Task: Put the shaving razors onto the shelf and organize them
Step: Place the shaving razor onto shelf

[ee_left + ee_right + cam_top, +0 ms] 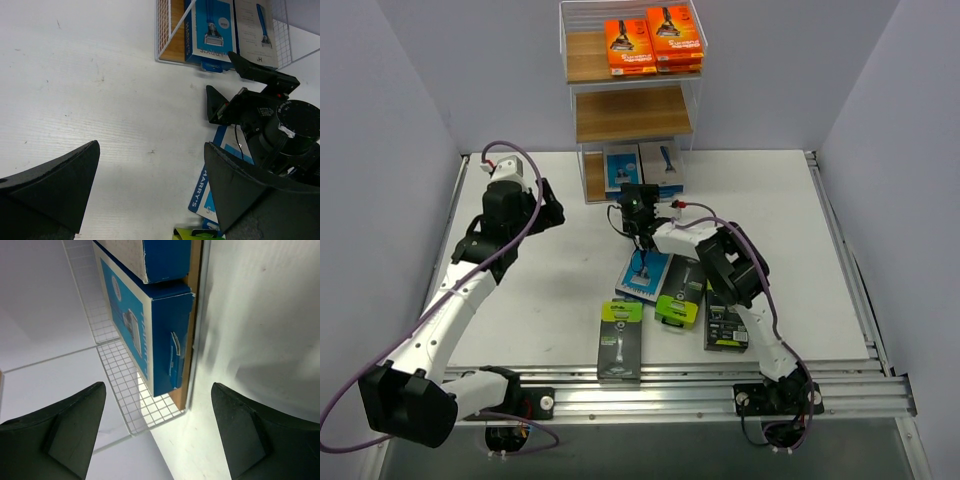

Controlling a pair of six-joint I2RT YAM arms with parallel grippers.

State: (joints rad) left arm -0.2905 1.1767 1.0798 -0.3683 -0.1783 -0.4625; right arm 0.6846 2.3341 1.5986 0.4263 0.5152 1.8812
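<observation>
Jaws apart and empty, the right gripper (157, 386) hovers at the shelf (630, 115) bottom tier; next, probably the blue pack (642, 275) mid-frame.

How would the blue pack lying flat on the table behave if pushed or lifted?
The blue pack looks like a thin cardboard box, so probably stiff and light. Lying flat on the smooth white table, it would likely slide rather than tip or roll. Its low edges may be awkward to pinch.
</observation>
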